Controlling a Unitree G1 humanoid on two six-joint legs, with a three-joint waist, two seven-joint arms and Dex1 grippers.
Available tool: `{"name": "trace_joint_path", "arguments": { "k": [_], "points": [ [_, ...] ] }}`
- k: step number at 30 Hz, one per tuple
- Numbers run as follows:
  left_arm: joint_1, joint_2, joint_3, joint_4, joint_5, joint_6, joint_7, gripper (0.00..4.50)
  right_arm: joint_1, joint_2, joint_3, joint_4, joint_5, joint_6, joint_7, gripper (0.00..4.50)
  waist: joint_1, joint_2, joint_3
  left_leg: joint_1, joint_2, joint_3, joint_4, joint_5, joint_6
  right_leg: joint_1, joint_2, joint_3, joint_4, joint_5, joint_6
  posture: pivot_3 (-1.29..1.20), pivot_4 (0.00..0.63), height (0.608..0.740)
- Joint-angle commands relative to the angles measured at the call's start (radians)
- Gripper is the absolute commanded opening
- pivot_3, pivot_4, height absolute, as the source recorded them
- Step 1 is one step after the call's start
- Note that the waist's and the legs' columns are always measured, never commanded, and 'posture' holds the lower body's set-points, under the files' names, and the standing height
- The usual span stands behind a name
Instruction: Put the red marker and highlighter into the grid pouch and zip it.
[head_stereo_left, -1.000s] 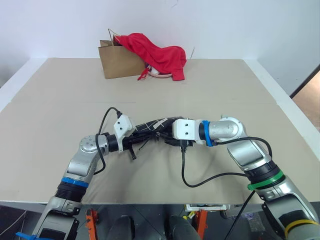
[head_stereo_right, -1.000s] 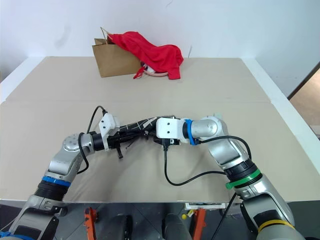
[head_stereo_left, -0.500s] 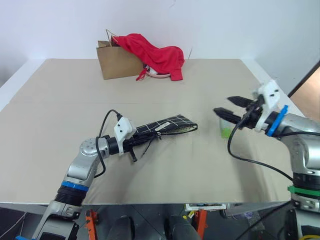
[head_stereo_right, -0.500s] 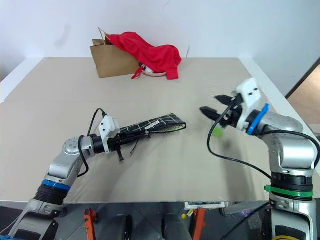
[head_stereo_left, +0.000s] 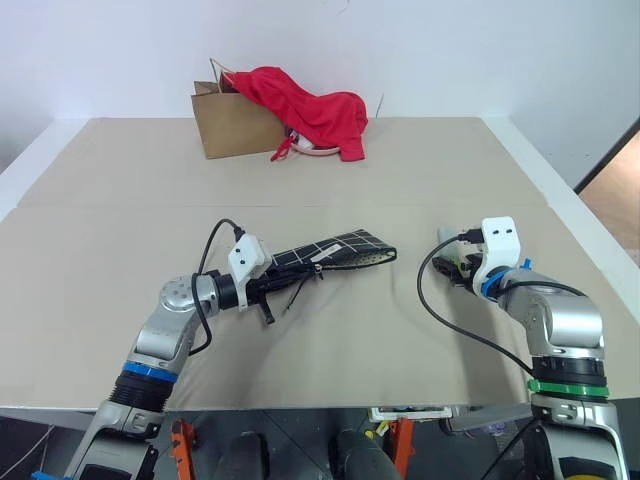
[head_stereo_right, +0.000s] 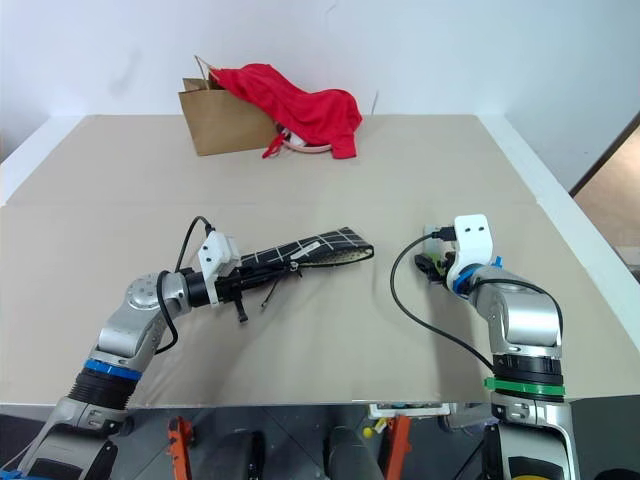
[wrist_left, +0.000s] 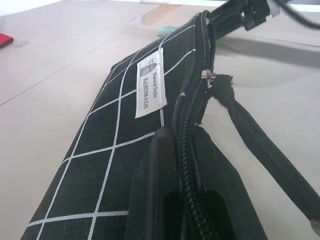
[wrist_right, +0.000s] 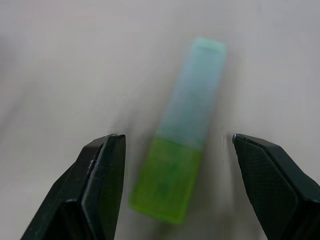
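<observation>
Your right pincer (wrist_right: 175, 150) has swung from black white-gridded fabric pouch (head_stereo_left: 335, 250) | now wide over lime-capped translucent highlighter (wrist_right: 182, 172) | left pincer (wrist_left: 187, 200) clamps pouch's zipper edge | highlighter pickup next.

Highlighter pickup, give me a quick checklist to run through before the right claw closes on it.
1. Right claw open wide enough: ok, both fingers stand apart.
2. Highlighter lies between the fingers: ok, a gap shows on each side.
3. Highlighter free of clutter: ok, it lies alone on the table.
4. Left claw shut on the grid pouch: ok, clamped at the zipper edge.
5. Pouch mouth open enough to receive it: cannot tell.
6. Red marker already inside the pouch: cannot tell.
</observation>
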Motion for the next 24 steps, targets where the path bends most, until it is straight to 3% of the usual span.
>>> {"name": "trace_joint_path", "arguments": {
  "k": [1, 2, 5, 8, 9, 12, 16, 20, 24],
  "points": [
    [-0.001, -0.001, 0.008, -0.043, -0.013, -0.001, 0.005, 0.00, 0.019, 0.007, 0.014, 0.019, -0.018, -0.015, -0.021, 3.71, 0.000, 0.000, 0.000, 0.000, 0.000, 0.000, 0.000, 0.000, 0.000, 0.000, 0.000, 0.000, 0.000, 0.000, 0.000, 0.00, 0.150, 0.740],
    [-0.001, -0.002, 0.008, -0.043, -0.012, -0.002, 0.007, 0.00, 0.025, 0.008, 0.018, 0.023, -0.022, -0.022, -0.022, 3.71, 0.000, 0.000, 0.000, 0.001, 0.000, 0.000, 0.000, 0.000, 0.000, 0.000, 0.000, 0.000, 0.000, 0.000, 0.001, 0.00, 0.150, 0.740],
    [0.000, -0.005, 0.008, -0.042, -0.010, -0.003, 0.010, 0.00, 0.035, 0.006, 0.018, 0.025, -0.018, -0.039, -0.023, 2.91, -0.001, -0.001, 0.000, 0.003, 0.000, 0.000, 0.000, 0.000, 0.000, 0.002, 0.001, 0.000, 0.000, 0.000, 0.002, 0.00, 0.150, 0.740],
    [0.002, -0.005, 0.009, -0.044, -0.010, -0.003, 0.011, 0.00, 0.035, -0.012, -0.008, 0.023, -0.012, -0.053, -0.025, 1.35, 0.001, -0.001, 0.000, 0.004, 0.000, 0.000, 0.000, 0.000, 0.000, 0.003, 0.001, 0.000, 0.000, 0.000, 0.002, 0.00, 0.150, 0.740],
    [0.003, -0.005, 0.010, -0.044, -0.010, -0.003, 0.011, 0.00, 0.032, -0.018, -0.020, 0.020, -0.009, -0.058, -0.026, 1.15, 0.002, -0.001, 0.000, 0.003, 0.000, 0.000, 0.001, 0.000, 0.000, 0.003, 0.000, 0.000, 0.000, 0.000, 0.003, 0.00, 0.150, 0.740],
    [0.004, -0.006, 0.009, -0.048, -0.010, -0.001, 0.012, 0.00, 0.021, -0.050, -0.034, -0.024, -0.002, -0.155, 0.014, 1.12, 0.002, 0.000, 0.000, 0.003, 0.000, 0.000, 0.001, 0.000, 0.000, 0.003, 0.000, 0.000, 0.000, 0.000, 0.003, 0.00, 0.150, 0.740],
    [0.005, -0.006, 0.006, -0.050, -0.012, 0.002, 0.009, 0.00, 0.046, -0.157, -0.015, -0.151, 0.051, -0.310, 0.219, 1.12, 0.001, 0.000, 0.000, 0.001, 0.000, 0.001, 0.000, 0.000, 0.000, 0.000, 0.000, 0.001, -0.001, 0.000, 0.003, 0.00, 0.150, 0.740],
    [0.002, -0.006, 0.005, -0.047, -0.012, 0.005, 0.003, 0.00, 0.130, -0.349, -0.006, -0.313, 0.128, -0.405, 0.513, 1.12, 0.001, 0.001, 0.000, 0.000, 0.000, -0.001, -0.001, -0.001, 0.001, 0.000, 0.001, -0.001, -0.001, -0.003, 0.004, 0.00, 0.150, 0.740],
    [0.001, -0.008, 0.003, -0.046, -0.011, 0.005, 0.001, 0.00, 0.149, -0.503, -0.045, -0.379, 0.217, -0.398, 0.690, 1.12, 0.001, 0.000, 0.001, 0.001, 0.000, -0.002, -0.002, -0.001, 0.001, 0.001, 0.001, -0.002, -0.001, -0.004, 0.004, 0.00, 0.150, 0.740]
  ]
}}
